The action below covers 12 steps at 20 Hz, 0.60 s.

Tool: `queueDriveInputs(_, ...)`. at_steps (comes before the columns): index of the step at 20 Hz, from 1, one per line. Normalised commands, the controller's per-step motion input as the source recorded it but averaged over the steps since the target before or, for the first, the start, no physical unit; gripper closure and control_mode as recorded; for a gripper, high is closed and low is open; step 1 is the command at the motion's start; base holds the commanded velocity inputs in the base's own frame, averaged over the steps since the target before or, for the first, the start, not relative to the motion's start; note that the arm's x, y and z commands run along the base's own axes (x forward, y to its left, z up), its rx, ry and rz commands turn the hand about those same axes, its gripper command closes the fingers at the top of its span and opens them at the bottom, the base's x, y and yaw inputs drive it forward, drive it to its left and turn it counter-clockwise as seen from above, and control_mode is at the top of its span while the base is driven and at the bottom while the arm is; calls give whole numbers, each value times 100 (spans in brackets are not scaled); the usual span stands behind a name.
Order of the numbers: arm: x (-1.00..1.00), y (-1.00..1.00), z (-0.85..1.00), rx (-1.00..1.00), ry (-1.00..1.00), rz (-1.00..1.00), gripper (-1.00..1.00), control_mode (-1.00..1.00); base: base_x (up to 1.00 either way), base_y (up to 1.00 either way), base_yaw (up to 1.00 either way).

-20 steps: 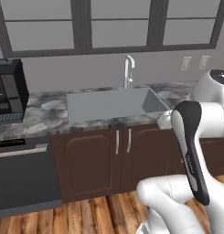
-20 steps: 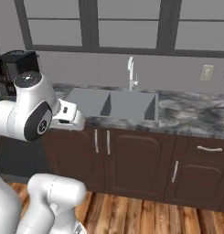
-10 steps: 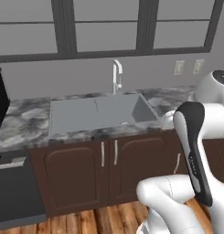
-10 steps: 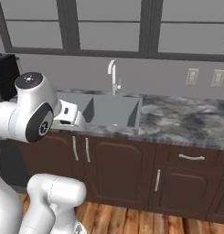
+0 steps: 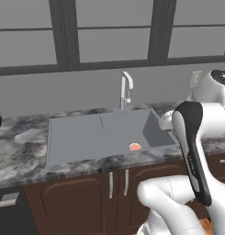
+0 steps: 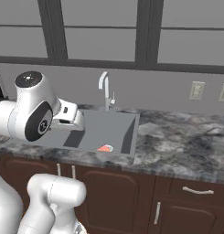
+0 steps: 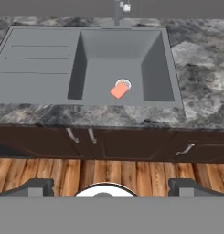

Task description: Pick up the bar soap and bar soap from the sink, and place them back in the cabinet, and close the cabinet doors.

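Soap in the sink basin, arm well back from it.

One flat orange soap (image 7: pixel 119 90) lies on the floor of the sink (image 7: pixel 40 59), just beside the drain and skewed to the walls; a second piece can't be made out. It looks light, stiff and probably slick, so a pinch across its narrow sides from above should serve, low on the bar. The jaws stand spread, tips (image 7: pixel 34 187) wide apart, still short of the stone surface (image 7: pixel 200 68).
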Motion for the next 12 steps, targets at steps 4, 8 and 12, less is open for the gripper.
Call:
queueDriveInputs(4, 0, 0, 0, 0, 0, 0, -100, 100, 38, -10, -1)
queueDriveInputs(8, 0, 0, 0, 0, 0, 0, -100, 100, 27, -14, 0)
queueDriveInputs(12, 0, 0, 0, 0, 0, 0, -100, 100, 44, -16, -1)
